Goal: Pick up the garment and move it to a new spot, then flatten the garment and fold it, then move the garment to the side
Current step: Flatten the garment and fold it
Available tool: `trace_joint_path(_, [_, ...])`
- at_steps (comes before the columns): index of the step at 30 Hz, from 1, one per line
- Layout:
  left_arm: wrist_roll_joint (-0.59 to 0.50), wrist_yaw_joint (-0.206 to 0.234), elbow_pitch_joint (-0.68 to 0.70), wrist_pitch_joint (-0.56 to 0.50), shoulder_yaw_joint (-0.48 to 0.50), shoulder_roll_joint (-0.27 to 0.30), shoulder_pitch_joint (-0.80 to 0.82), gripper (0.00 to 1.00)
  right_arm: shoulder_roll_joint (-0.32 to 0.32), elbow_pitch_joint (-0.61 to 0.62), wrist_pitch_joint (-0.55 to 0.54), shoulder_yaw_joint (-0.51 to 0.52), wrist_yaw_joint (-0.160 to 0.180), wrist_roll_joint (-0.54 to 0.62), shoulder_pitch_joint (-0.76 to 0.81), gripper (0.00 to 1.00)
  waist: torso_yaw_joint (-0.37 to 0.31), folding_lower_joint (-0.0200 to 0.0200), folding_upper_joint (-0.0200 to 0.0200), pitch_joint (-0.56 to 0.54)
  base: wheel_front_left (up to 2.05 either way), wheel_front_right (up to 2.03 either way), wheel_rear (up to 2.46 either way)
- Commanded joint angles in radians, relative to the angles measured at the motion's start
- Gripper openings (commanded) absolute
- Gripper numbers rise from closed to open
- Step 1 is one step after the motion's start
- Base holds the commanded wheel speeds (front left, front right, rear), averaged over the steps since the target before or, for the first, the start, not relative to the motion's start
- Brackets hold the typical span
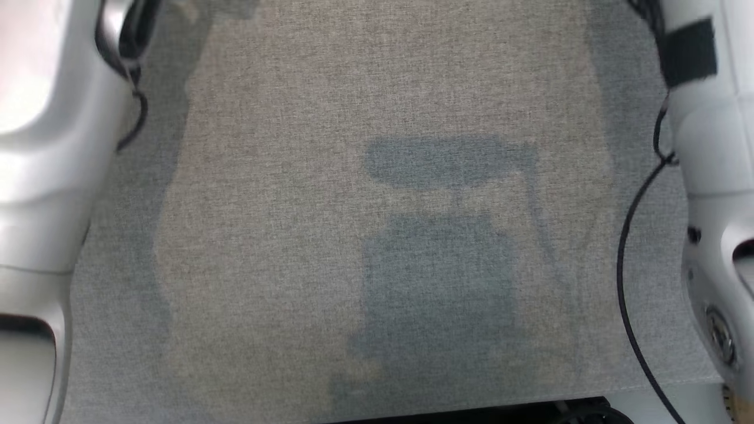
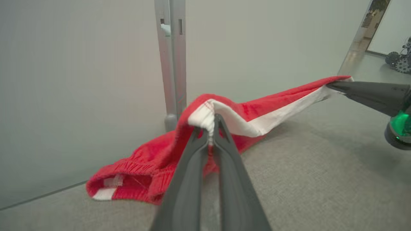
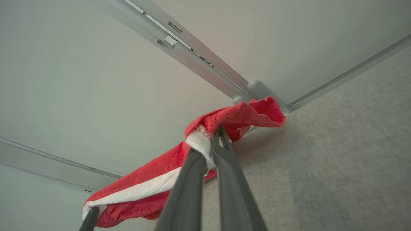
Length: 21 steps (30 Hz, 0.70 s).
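The garment is a pair of red shorts with a white side stripe, stretched between my two grippers low over the grey cloth-covered table. In the left wrist view my left gripper is shut on a white hem corner, while my right gripper pinches the far end of the stripe. The waistband sags onto the table near the wall. In the right wrist view my right gripper is shut on the garment, with the left gripper at the lower left. My pale forearms frame the head view.
A metal post and pale wall panels stand right behind the garment. A black cable hangs along my right forearm. The table's near edge runs along the bottom of the head view.
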<state>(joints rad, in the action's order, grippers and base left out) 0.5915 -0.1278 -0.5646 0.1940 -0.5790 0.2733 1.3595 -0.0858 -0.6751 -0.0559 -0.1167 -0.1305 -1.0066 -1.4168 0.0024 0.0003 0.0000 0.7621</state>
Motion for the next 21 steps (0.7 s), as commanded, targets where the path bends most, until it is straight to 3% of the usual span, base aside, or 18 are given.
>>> trace_joint_path(1, [0.041, -0.004, 0.012, 0.028, -0.043, 0.033, -0.067, 0.00, -0.027, 0.050, -0.018, -0.027, 0.000, -0.024, 0.110, 0.00, -0.017, -0.0003, 0.0000, -0.008, 0.00, 0.00, 0.00])
trace_joint_path(6, [0.116, -0.004, 0.115, 0.065, -0.142, 0.121, -0.270, 0.00, -0.110, 0.225, -0.074, -0.082, 0.002, -0.115, 0.443, 0.00, -0.021, -0.0003, 0.0000, -0.075, 0.00, 0.00, 0.00])
trace_joint_path(13, [0.145, -0.002, 0.313, 0.071, -0.163, 0.200, -0.543, 0.00, -0.204, 0.427, -0.136, -0.085, 0.005, -0.221, 0.766, 0.00, -0.017, -0.0003, 0.0000, -0.205, 0.00, 0.00, 0.00])
trace_joint_path(21, [0.233, 0.102, 0.638, 0.068, -0.142, 0.332, -0.915, 0.00, -0.334, 0.660, -0.261, -0.019, 0.000, -0.381, 1.105, 0.00, -0.019, -0.0003, 0.0000, -0.359, 0.00, 0.00, 0.00])
